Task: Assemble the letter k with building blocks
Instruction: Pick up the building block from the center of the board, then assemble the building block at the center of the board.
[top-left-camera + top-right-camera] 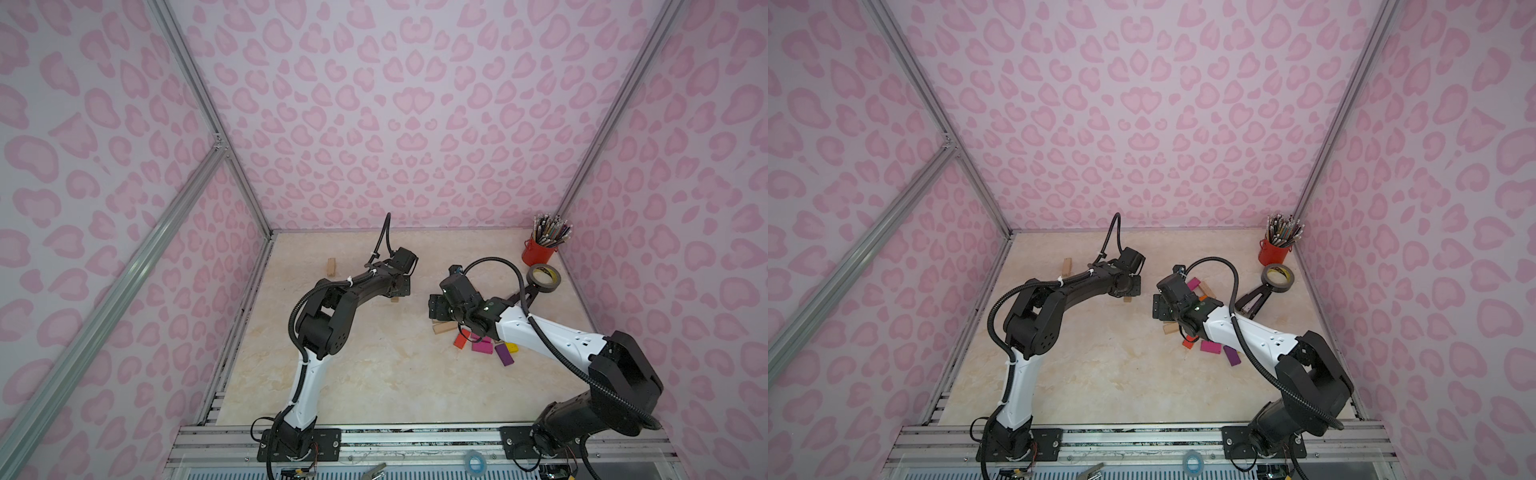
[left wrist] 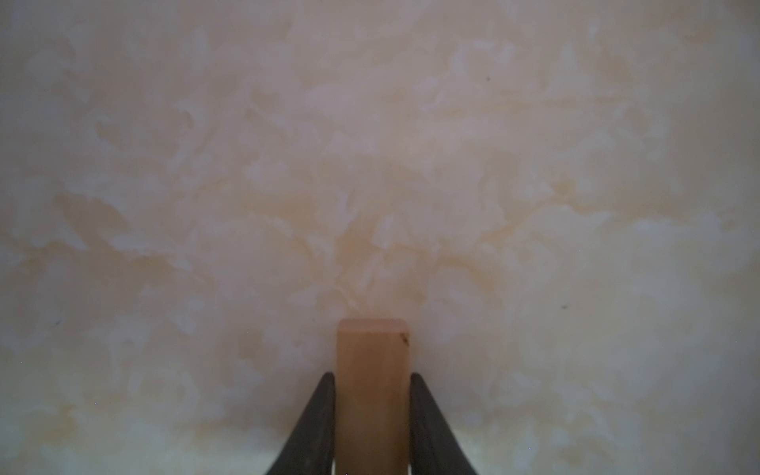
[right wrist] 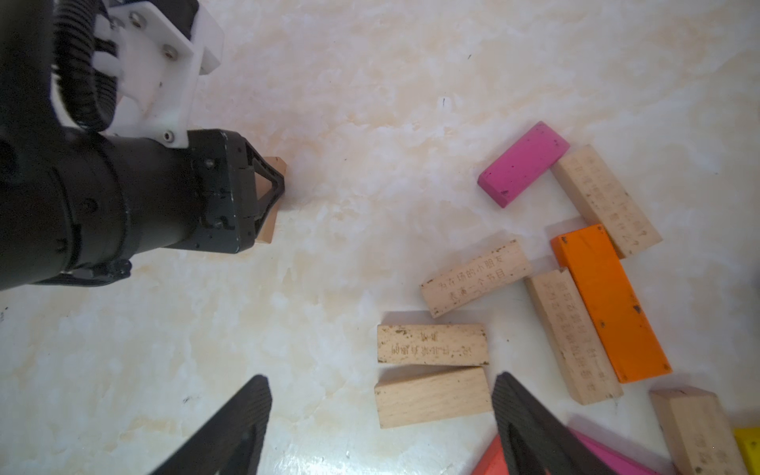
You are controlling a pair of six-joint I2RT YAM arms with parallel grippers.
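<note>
Blocks [image 3: 477,277] are mostly in a loose heap on the worktop [image 1: 374,374], under and beside the right arm [image 1: 540,332], toward the right in both top views. We see plain wood ones with printed characters. There's also an orange block [image 3: 608,304] lying flush against a plain one, and a magenta block [image 3: 524,162] touching the end of another. A purple block [image 1: 504,354] and a yellow block [image 1: 512,347] sit at the heap's near edge. One lone block [image 1: 331,267] lies well apart, at the far left of the worktop.

Left gripper [image 2: 372,376] is clamped on the held block [image 2: 372,349], fingers pressed on its two long sides, its end sticking out past the tips. It's down low near the middle of the worktop, apart from the heap. We can't tell if that block actually touches the surface.

Right gripper [image 3: 380,377] is spread wide above the heap, grasping nothing. In its wrist view a plain block [image 3: 432,397] lies between the fingers, not pinched.

Red cup [image 1: 538,251] of pencils and tape roll [image 1: 543,277] sit in the far right corner, just beside each other.
</note>
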